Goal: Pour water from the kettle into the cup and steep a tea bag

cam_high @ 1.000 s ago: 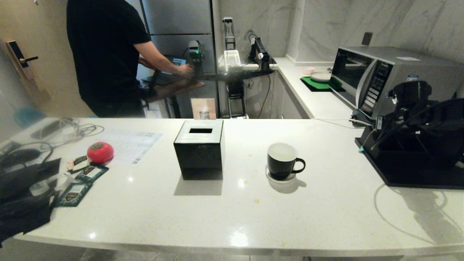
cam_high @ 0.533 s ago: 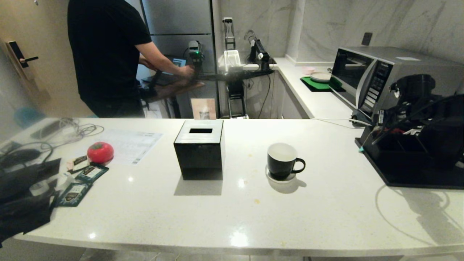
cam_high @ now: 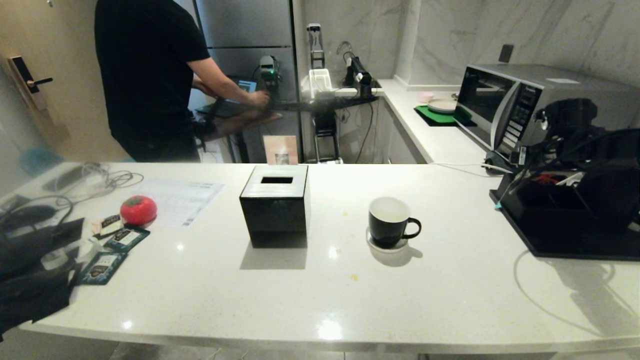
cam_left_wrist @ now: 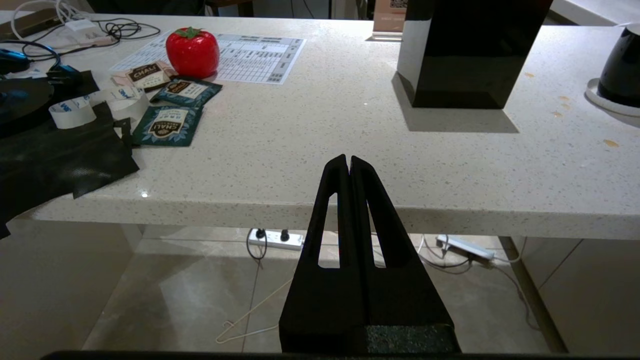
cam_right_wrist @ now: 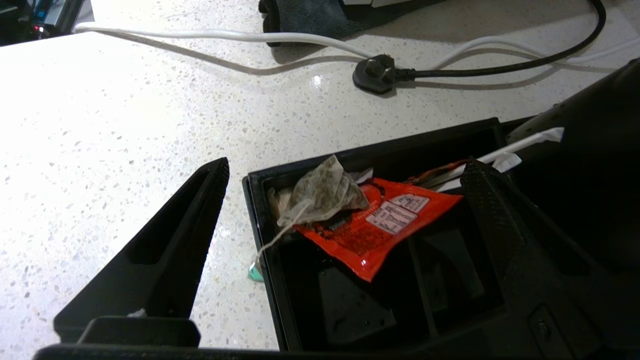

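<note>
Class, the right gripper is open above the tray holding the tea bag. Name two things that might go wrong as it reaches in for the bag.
1. The tea bag lies partly on a red sachet, so the right gripper may pinch both together.
2. The bag's string hangs over the black tray's wall to a tag on the counter; it may snag as the bag is lifted.

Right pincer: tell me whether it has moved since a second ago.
Yes. The right pincer has risen against the microwave, above the black tray.
</note>
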Robot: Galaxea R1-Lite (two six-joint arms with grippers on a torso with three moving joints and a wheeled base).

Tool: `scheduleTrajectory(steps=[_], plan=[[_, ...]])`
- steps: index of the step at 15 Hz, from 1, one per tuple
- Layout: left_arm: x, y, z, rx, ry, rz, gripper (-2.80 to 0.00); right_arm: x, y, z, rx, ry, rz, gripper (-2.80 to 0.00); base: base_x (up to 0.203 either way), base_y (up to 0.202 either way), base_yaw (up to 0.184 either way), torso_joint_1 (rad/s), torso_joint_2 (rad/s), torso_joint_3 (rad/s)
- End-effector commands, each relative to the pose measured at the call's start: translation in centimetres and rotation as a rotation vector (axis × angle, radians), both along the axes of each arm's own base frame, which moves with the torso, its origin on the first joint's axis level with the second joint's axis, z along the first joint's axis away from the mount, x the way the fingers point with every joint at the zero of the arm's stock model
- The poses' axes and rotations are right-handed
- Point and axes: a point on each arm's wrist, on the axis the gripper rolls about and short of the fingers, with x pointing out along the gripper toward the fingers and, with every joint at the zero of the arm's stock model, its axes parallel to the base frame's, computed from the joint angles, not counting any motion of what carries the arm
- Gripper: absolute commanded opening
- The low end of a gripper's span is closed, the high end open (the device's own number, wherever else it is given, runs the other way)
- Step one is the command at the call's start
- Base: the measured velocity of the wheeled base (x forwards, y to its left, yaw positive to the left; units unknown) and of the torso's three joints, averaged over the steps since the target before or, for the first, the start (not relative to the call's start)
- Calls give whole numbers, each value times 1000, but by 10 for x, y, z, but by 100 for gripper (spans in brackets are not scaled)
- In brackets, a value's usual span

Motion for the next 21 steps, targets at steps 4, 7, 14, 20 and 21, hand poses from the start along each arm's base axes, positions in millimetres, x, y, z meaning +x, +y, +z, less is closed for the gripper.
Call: scheduleTrajectory(steps=[4,7,14,20,21], plan=[[0,0,0,-1,1,0,-280,9,-2,-14,2,14,0,0,0,0,0,0,0,0],[0,0,0,-1,0,1,-280,11,-3,-19,6,27,-4,0,0,0,0,0,0,0],[0,0,0,-1,-1,1,-280,15,-3,-34,26,46,-15,0,0,0,0,0,0,0],[0,0,0,-1,-1,0,-280,17,-5,-43,34,65,-24,0,0,0,0,0,0,0],[0,0,0,-1,1,0,-280,18,-5,-44,34,67,-25,0,0,0,0,0,0,0]])
